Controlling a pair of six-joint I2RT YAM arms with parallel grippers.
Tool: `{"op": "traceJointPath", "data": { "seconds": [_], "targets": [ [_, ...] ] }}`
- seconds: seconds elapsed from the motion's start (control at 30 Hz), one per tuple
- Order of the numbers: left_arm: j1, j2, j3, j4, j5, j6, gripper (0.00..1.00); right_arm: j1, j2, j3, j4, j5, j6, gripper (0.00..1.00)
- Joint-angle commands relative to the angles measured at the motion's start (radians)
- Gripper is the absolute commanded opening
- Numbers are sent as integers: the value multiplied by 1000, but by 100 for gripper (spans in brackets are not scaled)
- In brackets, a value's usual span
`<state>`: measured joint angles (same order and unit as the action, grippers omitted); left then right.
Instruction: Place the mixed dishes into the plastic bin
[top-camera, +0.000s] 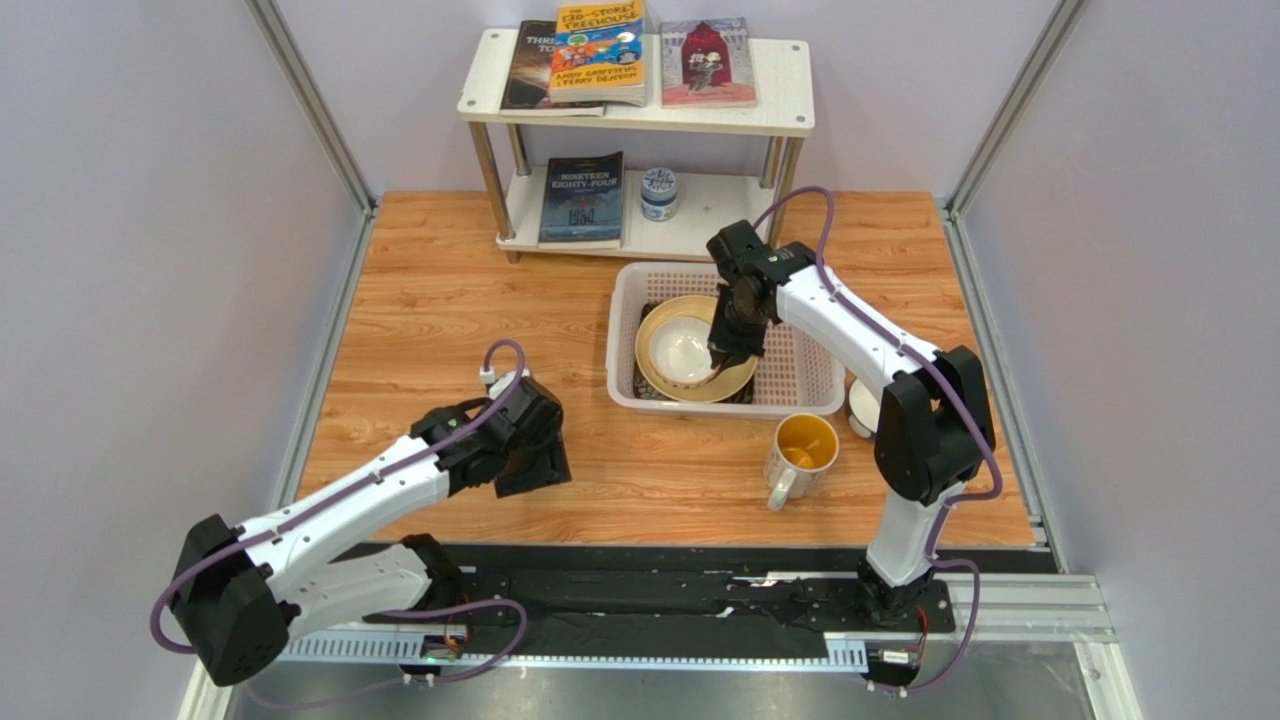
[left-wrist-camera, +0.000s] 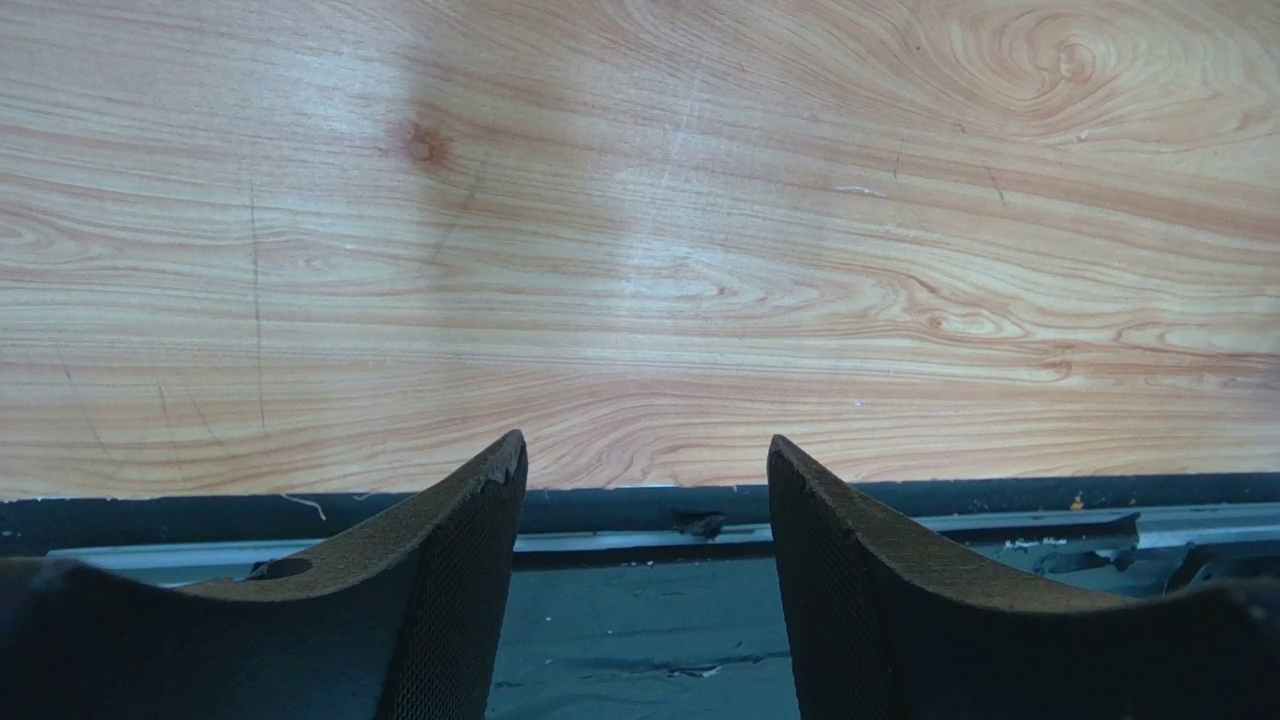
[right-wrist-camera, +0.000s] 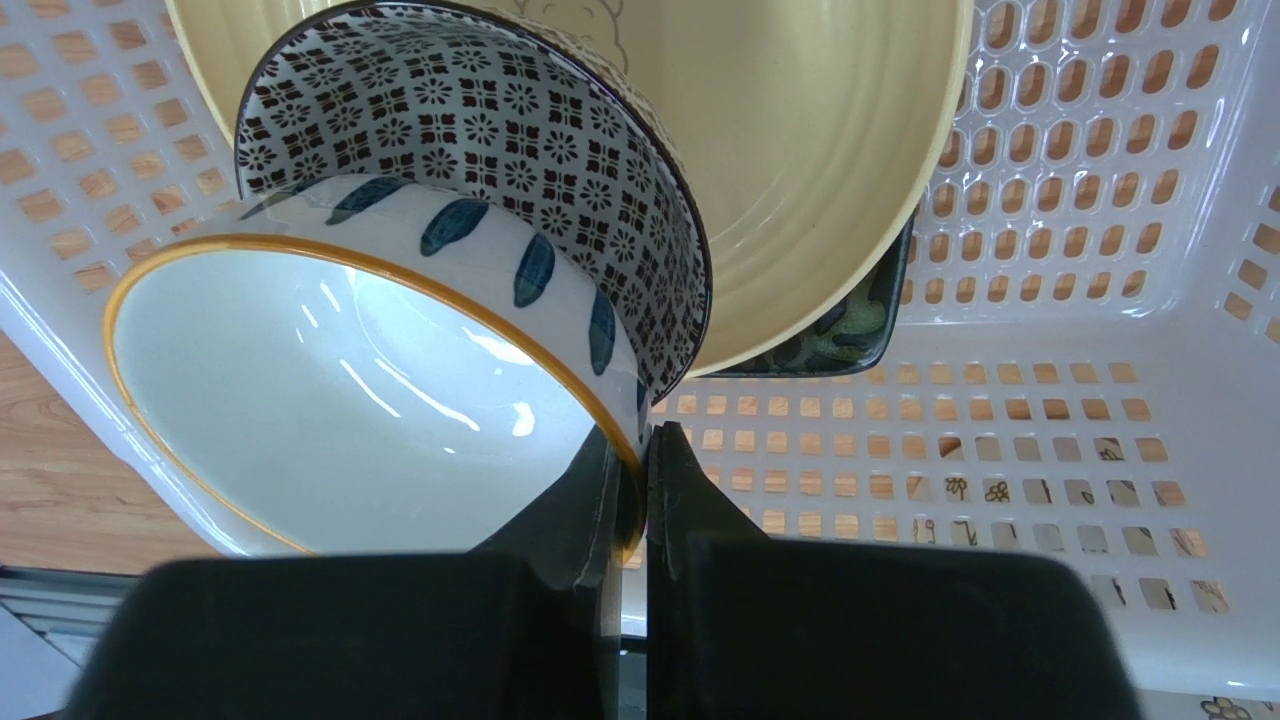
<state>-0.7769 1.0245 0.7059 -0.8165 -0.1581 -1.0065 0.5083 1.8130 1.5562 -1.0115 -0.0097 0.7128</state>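
The white plastic bin (top-camera: 724, 407) holds the black square plate (right-wrist-camera: 849, 333), with the round yellow plate (top-camera: 661, 368) on top of it. In the right wrist view a grey-patterned bowl (right-wrist-camera: 496, 135) rests on the yellow plate (right-wrist-camera: 812, 165). A white bowl (right-wrist-camera: 346, 405) with blue marks and a gold rim tilts inside it. My right gripper (right-wrist-camera: 643, 450) is shut on that bowl's rim, low inside the bin (right-wrist-camera: 1052, 450). It also shows in the top view (top-camera: 732, 342). The yellow-inside mug (top-camera: 804, 447) stands on the table in front of the bin. My left gripper (top-camera: 537, 462) is open and empty, and its fingers (left-wrist-camera: 466, 570) hang over the table's near edge.
Another small bowl (top-camera: 861, 405) sits right of the bin, half hidden behind my right arm. A white two-level shelf (top-camera: 781, 113) at the back carries books and the blue-and-white jar (top-camera: 658, 192). Grey walls close in both sides.
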Motion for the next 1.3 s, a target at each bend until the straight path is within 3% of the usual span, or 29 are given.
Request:
{"op": "traceJointPath", "data": {
  "seconds": [0.0, 0.4, 0.43, 0.47, 0.6, 0.63, 0.87, 1.0, 1.03, 1.17, 1.27],
  "targets": [
    [4, 9, 3, 28, 9, 20, 65, -4, -37, 8, 88, -3, -2, 0],
    [4, 14, 4, 39, 17, 28, 65, -30, 43, 68, 37, 4, -33, 4],
    [4, 16, 3, 40, 19, 31, 65, -30, 43, 65, 40, 4, -35, 20],
    [4, 19, 3, 40, 19, 32, 65, -31, 42, 62, 51, 2, -36, 28],
    [4, 28, 6, 43, 20, 37, 65, -34, 17, 38, 66, -10, -35, 46],
    [4, 28, 6, 45, 20, 36, 65, -33, 2, 22, 73, -16, -26, 56],
    [4, 28, 4, 48, 20, 40, 65, -71, -210, -41, 65, 7, -12, 64],
    [4, 26, 4, 47, 22, 42, 65, -224, -368, -135, 12, 57, -58, 68],
    [4, 25, 0, 51, 22, 42, 65, -319, -426, -156, -2, 54, -70, 69],
    [4, 26, 0, 59, 23, 46, 65, -563, -513, -237, -76, 34, -110, 73],
    [4, 36, 4, 65, 23, 49, 65, -662, -550, -323, -85, 37, -122, 73]
  ]
}}
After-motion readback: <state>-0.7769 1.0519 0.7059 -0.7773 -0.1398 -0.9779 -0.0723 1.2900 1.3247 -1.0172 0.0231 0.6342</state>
